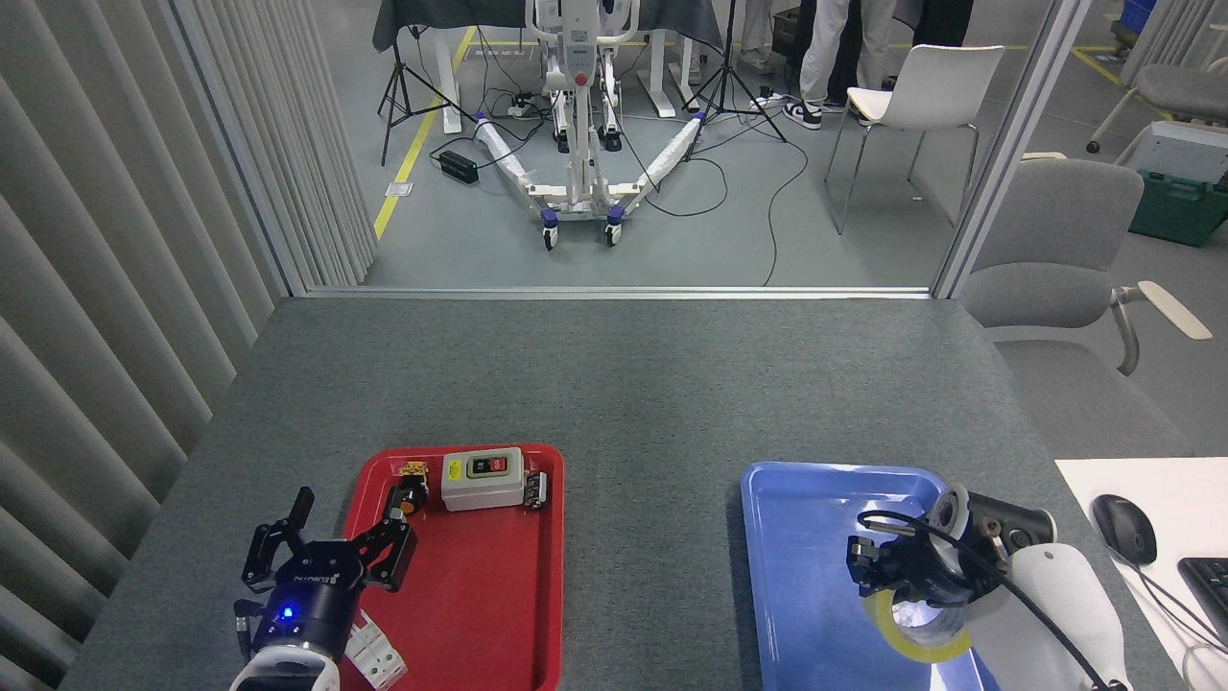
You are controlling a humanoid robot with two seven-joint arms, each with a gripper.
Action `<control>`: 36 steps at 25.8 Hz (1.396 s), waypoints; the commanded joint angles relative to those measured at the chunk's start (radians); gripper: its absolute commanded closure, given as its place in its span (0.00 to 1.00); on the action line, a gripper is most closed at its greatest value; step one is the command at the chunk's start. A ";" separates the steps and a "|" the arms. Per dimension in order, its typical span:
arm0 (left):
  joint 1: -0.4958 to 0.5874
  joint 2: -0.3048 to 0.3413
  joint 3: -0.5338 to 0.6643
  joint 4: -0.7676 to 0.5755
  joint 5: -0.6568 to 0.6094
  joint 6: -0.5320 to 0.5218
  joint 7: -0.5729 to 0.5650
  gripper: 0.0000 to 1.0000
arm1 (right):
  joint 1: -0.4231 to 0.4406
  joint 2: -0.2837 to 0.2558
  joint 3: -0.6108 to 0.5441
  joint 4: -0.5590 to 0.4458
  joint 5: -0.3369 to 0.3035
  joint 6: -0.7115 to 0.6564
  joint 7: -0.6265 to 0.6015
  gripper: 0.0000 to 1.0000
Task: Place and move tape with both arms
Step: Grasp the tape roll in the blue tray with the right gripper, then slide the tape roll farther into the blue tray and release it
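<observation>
The tape (899, 646), a yellow translucent roll with a pale core, lies flat near the front of the blue tray (806, 566) at the right. My right gripper (881, 566) hangs directly over the roll, pointing down. It is dark and seen end-on, so its fingers and any hold on the tape are hidden. At the lower left, my left gripper (331, 537) hovers over the left rim of the red tray (489, 605). Its black fingers are spread open and hold nothing.
The red tray holds a grey switch box (483, 478), a small yellow-and-black part (411, 488) and a white block (376, 655). A mouse (1123, 526) and keyboard (1211, 583) lie at the right edge. Grey chairs (1055, 240) stand beyond the table's right side.
</observation>
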 commanded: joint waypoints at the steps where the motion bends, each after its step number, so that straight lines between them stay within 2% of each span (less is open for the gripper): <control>1: -0.020 -0.010 -0.028 0.013 0.008 0.018 -0.010 0.01 | -0.036 0.002 0.030 0.047 0.000 0.021 0.004 1.00; 3: -0.020 -0.011 -0.053 0.014 0.022 0.012 -0.018 0.01 | -0.042 0.004 0.037 0.057 0.000 0.021 0.004 0.99; 5: -0.012 -0.013 -0.076 0.008 0.083 0.007 -0.019 0.01 | -0.041 0.005 0.040 0.057 0.004 0.015 0.002 0.86; 8: 0.012 -0.007 -0.102 0.008 0.180 0.004 -0.021 0.01 | -0.039 0.015 0.052 0.057 0.010 0.013 -0.001 0.82; 12: 0.028 0.006 -0.117 -0.003 0.183 0.004 -0.022 0.01 | -0.032 0.015 0.052 0.058 0.015 0.010 -0.004 0.66; 15: 0.028 0.038 -0.117 0.002 0.183 -0.027 -0.022 0.01 | -0.026 0.016 0.050 0.058 0.016 0.010 -0.006 0.46; 17: 0.028 0.049 -0.117 0.006 0.183 -0.045 -0.022 0.01 | -0.026 0.016 0.050 0.060 0.016 0.010 -0.007 0.25; 21: 0.028 0.049 -0.119 0.008 0.183 -0.047 -0.022 0.01 | -0.027 0.013 0.049 0.058 0.018 0.010 -0.012 0.04; 27: 0.028 0.047 -0.119 0.010 0.184 -0.048 -0.022 0.01 | -0.023 0.015 0.049 0.043 0.026 0.009 -0.030 0.02; 30: 0.028 0.047 -0.119 0.011 0.186 -0.048 -0.022 0.01 | 0.013 0.011 0.047 0.027 0.032 -0.020 -0.168 0.01; 34: 0.028 0.047 -0.119 0.011 0.187 -0.050 -0.024 0.01 | 0.065 0.004 0.034 -0.014 0.038 -0.211 -0.559 0.01; 36: 0.028 0.047 -0.119 0.010 0.187 -0.051 -0.022 0.01 | 0.103 0.004 0.012 -0.048 0.065 -0.272 -0.771 0.01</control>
